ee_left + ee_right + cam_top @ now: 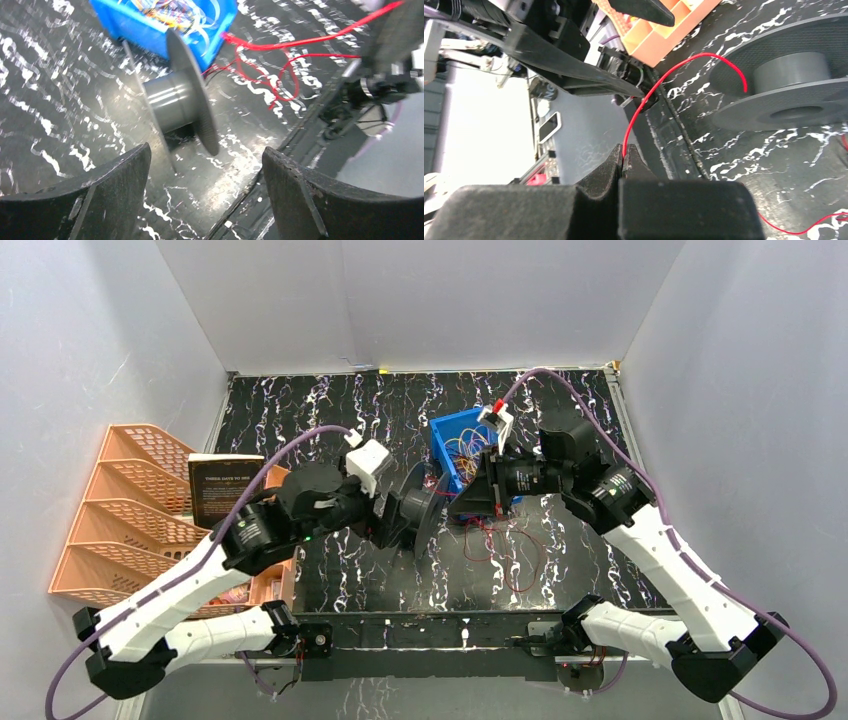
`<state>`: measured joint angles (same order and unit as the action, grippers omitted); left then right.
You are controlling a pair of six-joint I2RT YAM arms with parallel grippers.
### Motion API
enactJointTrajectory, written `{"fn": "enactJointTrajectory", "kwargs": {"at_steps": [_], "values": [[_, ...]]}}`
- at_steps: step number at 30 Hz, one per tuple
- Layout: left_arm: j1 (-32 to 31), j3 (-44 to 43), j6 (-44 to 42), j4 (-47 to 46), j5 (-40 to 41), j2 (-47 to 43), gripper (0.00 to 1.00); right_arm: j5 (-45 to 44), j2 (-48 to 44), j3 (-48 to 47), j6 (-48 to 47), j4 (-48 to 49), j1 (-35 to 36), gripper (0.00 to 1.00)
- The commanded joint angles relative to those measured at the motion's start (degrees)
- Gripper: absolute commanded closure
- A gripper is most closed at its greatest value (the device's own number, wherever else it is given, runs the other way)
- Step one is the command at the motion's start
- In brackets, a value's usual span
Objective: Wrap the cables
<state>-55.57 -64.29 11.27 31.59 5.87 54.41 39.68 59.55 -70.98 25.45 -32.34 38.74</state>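
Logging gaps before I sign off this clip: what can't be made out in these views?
1. Top view: fingertips of the right gripper, hidden beneath its own wrist.
2. Top view: the cables in the blue bin are too small to tell apart; the left wrist view's top edge cuts the bin off.
3. Right wrist view: whether the red cable is fastened to the spool at its end; too thin to tell.

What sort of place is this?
Probably a lab robot cell: white walls box in a black marbled table holding staged props, a blue bin of cables and a grey spool.
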Motion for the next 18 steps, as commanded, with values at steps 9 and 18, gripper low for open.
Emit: {"fn": "enactJointTrajectory", "kwargs": {"at_steps": [9, 18], "values": [[0.1, -3.5, -10.6, -5.8, -24.9, -3.6, 0.12, 22.8, 0.5, 3.3, 4.3, 5.0, 0.2, 1.00], [0.2, -4.2, -16.0, -7.0, -34.3, -1.5, 0.12, 29.8, 0.4, 7.6, 11.9, 17.4, 3.4, 1.00]]}}
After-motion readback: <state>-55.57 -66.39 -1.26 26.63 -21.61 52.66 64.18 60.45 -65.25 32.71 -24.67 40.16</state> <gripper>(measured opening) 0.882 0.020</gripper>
